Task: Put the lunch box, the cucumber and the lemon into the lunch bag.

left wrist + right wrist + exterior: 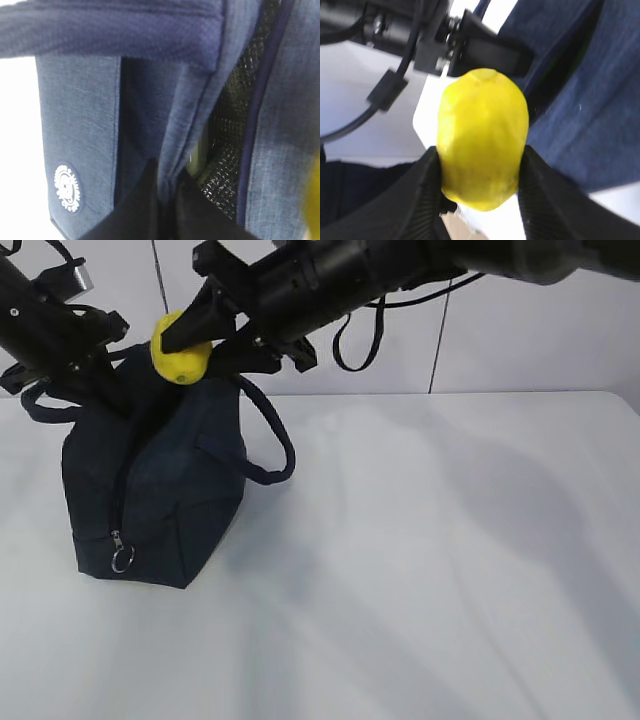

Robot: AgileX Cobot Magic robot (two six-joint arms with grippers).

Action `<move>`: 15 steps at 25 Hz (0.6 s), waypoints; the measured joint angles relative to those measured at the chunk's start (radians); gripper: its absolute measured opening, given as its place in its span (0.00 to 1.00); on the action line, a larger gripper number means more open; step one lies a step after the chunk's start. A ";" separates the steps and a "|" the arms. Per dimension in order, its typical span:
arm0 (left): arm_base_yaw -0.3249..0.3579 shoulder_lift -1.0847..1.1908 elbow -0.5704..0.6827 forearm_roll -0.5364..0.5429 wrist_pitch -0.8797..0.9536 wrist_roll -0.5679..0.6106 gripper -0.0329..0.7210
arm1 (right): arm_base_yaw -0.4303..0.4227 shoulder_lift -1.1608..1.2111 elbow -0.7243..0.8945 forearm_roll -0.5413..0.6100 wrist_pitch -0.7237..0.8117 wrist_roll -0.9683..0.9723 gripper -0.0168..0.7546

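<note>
Lemon (180,352) over the bag (155,495)
Right claw (190,340) grips it, tip pointing away; left claw (167,200) pinches the bag's edge shut; contents mostly hidden.

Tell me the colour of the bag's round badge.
White, on the dark navy bag; the badge shows best in the left wrist view.

Lemon (181,358) above lunch bag (160,495), table (450,570) left.

Lunch bag (160,510) of matt navy woven cloth (black mesh lining); lemon (482,140) waxy, faintly dimpled
</note>
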 joint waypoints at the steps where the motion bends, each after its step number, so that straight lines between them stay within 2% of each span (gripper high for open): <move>1: 0.000 0.000 0.000 -0.002 0.000 0.000 0.04 | 0.005 0.010 0.000 0.017 -0.017 -0.002 0.45; 11: 0.000 0.000 0.000 -0.005 0.000 0.000 0.04 | 0.042 0.118 0.000 0.162 -0.185 -0.038 0.45; 15: 0.000 0.000 0.000 -0.006 0.000 0.000 0.04 | 0.058 0.155 0.000 0.158 -0.193 -0.046 0.45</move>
